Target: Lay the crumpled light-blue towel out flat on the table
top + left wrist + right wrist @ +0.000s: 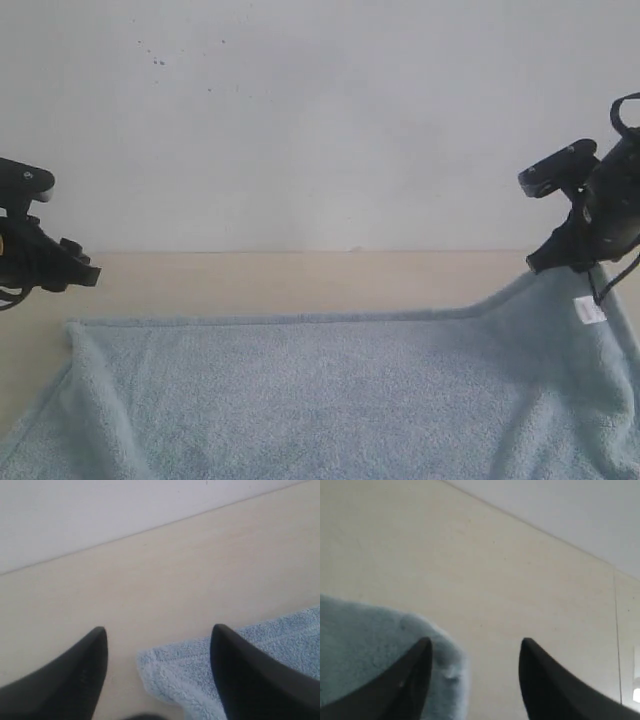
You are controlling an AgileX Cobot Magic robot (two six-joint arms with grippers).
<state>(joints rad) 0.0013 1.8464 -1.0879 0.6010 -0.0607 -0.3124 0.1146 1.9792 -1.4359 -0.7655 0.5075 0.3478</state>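
Matte black arms [40, 262], tapered end effector fingers [82, 677], looping black cable [615, 108]

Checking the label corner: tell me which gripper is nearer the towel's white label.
Right. The right gripper hangs right by the label; the left gripper is across the towel, beside its opposite far corner.
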